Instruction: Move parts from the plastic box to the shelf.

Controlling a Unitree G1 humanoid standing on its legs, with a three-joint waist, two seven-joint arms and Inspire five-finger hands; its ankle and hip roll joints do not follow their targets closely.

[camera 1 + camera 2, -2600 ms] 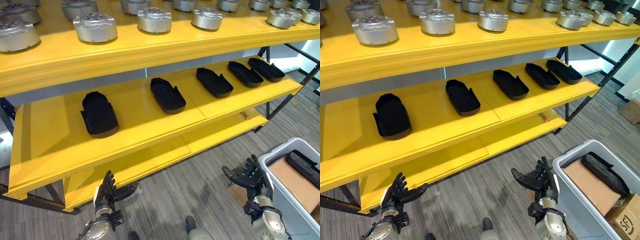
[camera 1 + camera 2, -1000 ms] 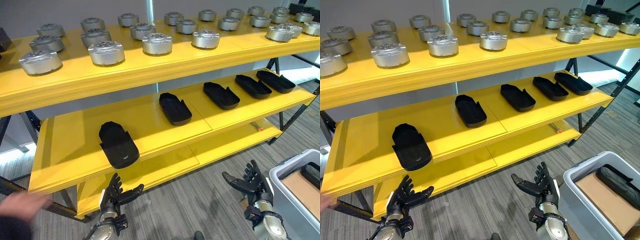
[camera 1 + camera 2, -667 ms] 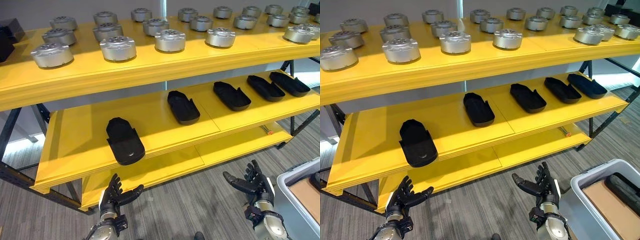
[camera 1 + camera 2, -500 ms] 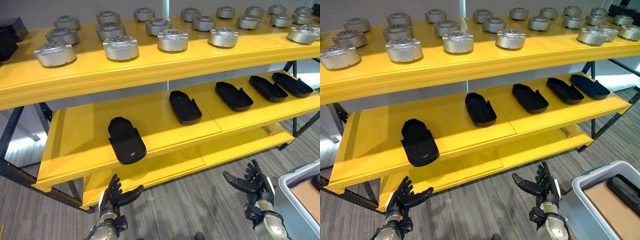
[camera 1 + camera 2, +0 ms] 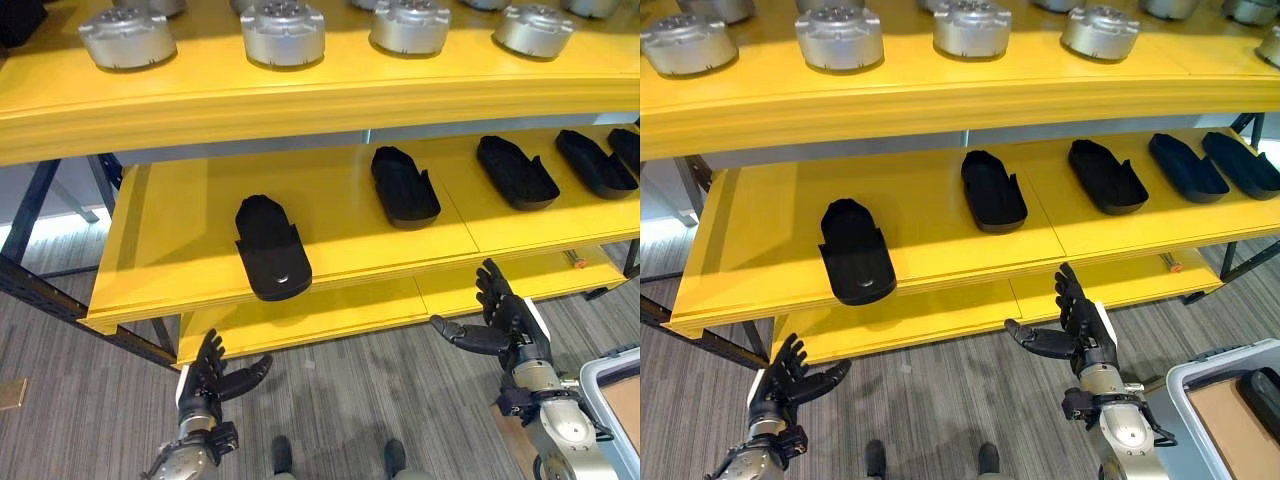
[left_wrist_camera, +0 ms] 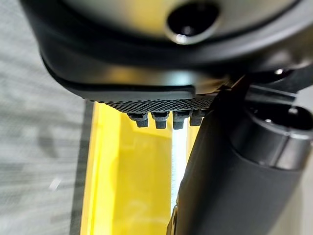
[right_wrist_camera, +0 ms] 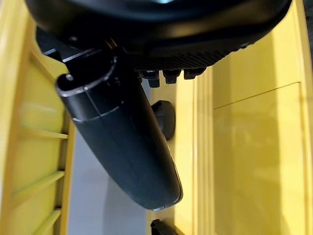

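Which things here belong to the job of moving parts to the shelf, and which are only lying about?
Belong to the job:
- yellow metal shelf
- black moulded plastic parts on the middle level
- grey plastic box
- left hand, right hand, both open and empty

Lying about:
- round silver metal housings on the top level

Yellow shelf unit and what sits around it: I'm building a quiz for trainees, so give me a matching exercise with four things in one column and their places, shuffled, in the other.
Things:
1. round silver metal housings
2. flat black plastic parts
3. grey plastic box
4. right hand

Places:
A. on the floor, at the robot's right
B. top board of the yellow shelf
C. raised before the middle board's front edge, fingers spread
D. middle board

Pairs: 1-B, 2-D, 3-A, 4-C
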